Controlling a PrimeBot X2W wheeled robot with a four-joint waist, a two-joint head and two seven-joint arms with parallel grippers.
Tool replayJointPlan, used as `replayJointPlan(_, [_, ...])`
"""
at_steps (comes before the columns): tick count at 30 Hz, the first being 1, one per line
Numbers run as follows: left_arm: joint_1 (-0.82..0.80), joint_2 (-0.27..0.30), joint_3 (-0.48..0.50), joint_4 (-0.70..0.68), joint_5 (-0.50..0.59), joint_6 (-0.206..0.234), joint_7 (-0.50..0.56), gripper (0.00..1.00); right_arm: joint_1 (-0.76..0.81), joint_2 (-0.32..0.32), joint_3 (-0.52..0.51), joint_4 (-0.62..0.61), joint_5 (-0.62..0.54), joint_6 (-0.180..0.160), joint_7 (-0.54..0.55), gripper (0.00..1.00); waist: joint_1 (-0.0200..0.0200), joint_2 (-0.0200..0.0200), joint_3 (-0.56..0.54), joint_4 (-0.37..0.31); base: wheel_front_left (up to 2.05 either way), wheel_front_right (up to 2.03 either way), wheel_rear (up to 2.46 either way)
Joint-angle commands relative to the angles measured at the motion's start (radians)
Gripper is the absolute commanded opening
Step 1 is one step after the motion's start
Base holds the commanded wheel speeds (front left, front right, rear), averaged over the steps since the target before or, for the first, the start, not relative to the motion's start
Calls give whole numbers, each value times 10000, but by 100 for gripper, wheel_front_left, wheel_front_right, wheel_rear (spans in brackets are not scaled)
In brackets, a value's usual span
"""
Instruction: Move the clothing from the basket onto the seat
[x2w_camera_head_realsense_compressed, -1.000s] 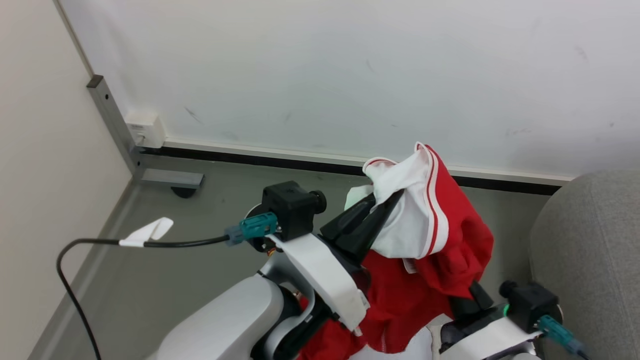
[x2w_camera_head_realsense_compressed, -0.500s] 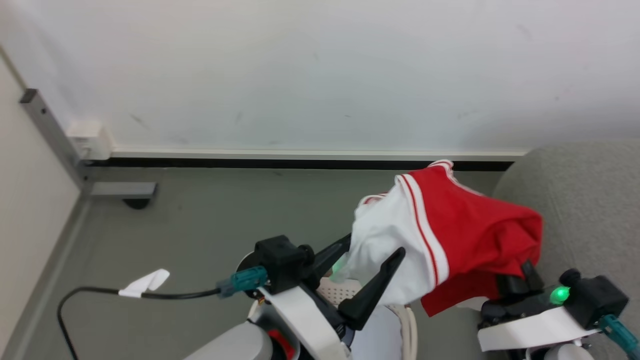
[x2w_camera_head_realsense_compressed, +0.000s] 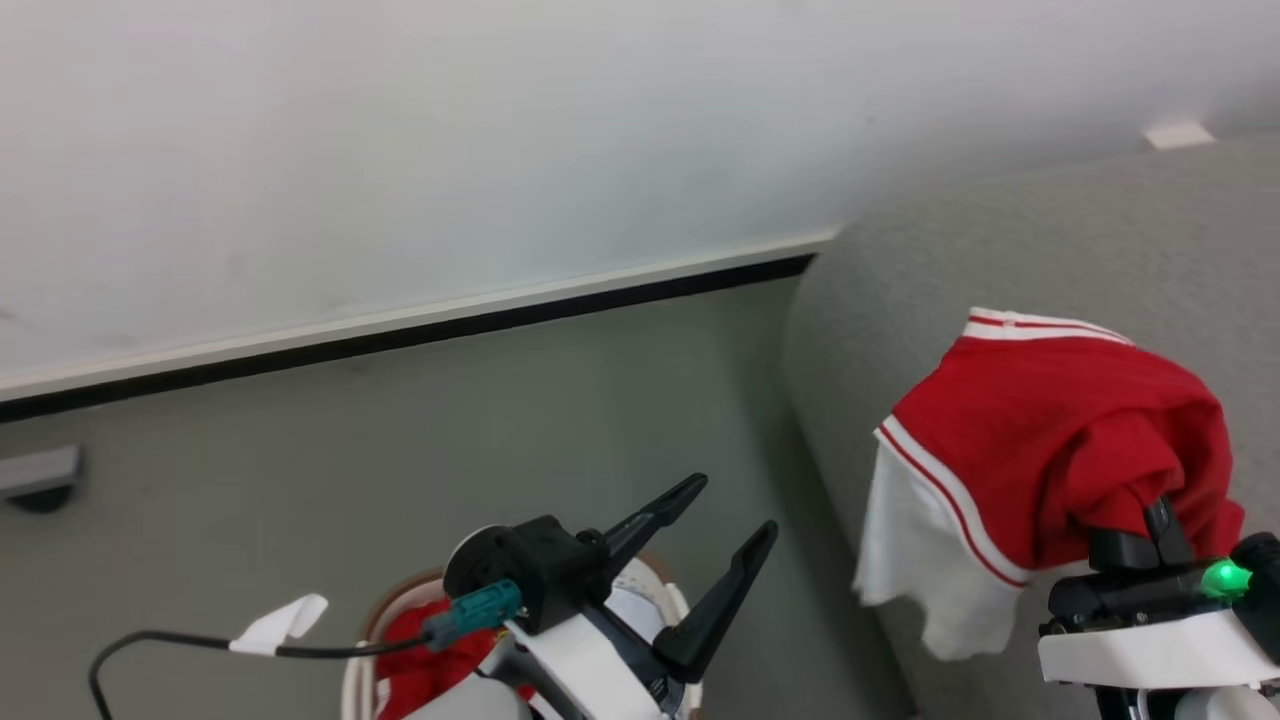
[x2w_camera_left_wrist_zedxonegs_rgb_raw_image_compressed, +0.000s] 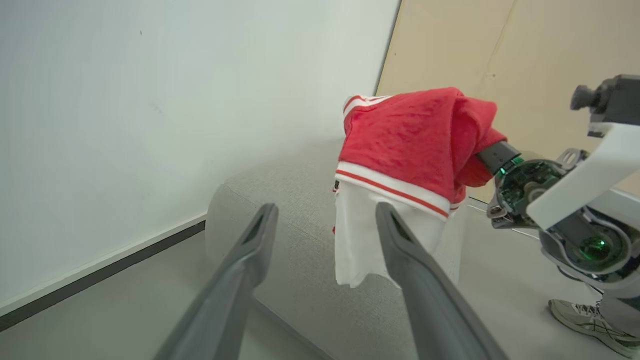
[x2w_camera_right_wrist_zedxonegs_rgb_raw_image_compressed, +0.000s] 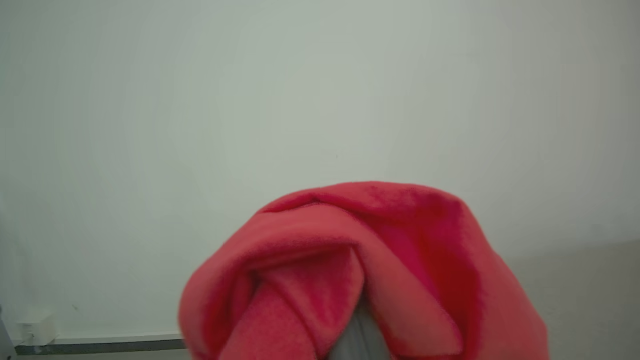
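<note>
A red garment (x2w_camera_head_realsense_compressed: 1050, 440) with a white panel and striped trim hangs draped over my right gripper (x2w_camera_head_realsense_compressed: 1158, 515), which is shut on it above the edge of the light-grey seat (x2w_camera_head_realsense_compressed: 1000, 240). In the right wrist view red cloth (x2w_camera_right_wrist_zedxonegs_rgb_raw_image_compressed: 360, 270) bunches over the fingers. My left gripper (x2w_camera_head_realsense_compressed: 735, 503) stands open and holds nothing, to the left of the garment and above the floor. Below it sits the cream basket (x2w_camera_head_realsense_compressed: 351, 688), with more red clothing (x2w_camera_head_realsense_compressed: 425, 665) inside. The left wrist view has the open left gripper (x2w_camera_left_wrist_zedxonegs_rgb_raw_image_compressed: 325, 210) facing the hanging garment (x2w_camera_left_wrist_zedxonegs_rgb_raw_image_compressed: 405, 140).
A white wall (x2w_camera_head_realsense_compressed: 500, 150) with a dark baseboard (x2w_camera_head_realsense_compressed: 400, 340) runs behind the grey-green floor (x2w_camera_head_realsense_compressed: 300, 480). A black cable (x2w_camera_head_realsense_compressed: 200, 645) trails from my left wrist. A person's shoe (x2w_camera_left_wrist_zedxonegs_rgb_raw_image_compressed: 585, 320) rests on the floor by the seat. A beige panel (x2w_camera_left_wrist_zedxonegs_rgb_raw_image_compressed: 525, 45) stands beyond.
The head camera has swung right, bringing the seat into view. My left gripper let go of the white panel and opened. My right gripper carried the garment over the seat's edge.
</note>
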Motion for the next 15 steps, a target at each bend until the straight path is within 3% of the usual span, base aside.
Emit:
replayJointPlan(1, [-101, 38, -11, 56, 134, 19, -63, 100, 137, -3, -24, -100, -75, -18, 1, 0, 0, -1, 263, -730, 0, 0, 0])
replayJointPlan(8, [-450, 59, -232, 493, 875, 76, -291, 100, 423, 79, -28, -384, 19, -18, 0, 0, 0, -1, 660, -1521, 0, 0, 0])
replayJointPlan(15, [-623, 47, -240, 737, 1010, 73, -403, 100, 276, -33, -223, -549, -20, -18, 0, 0, 0, -1, 886, -1617, 0, 0, 0])
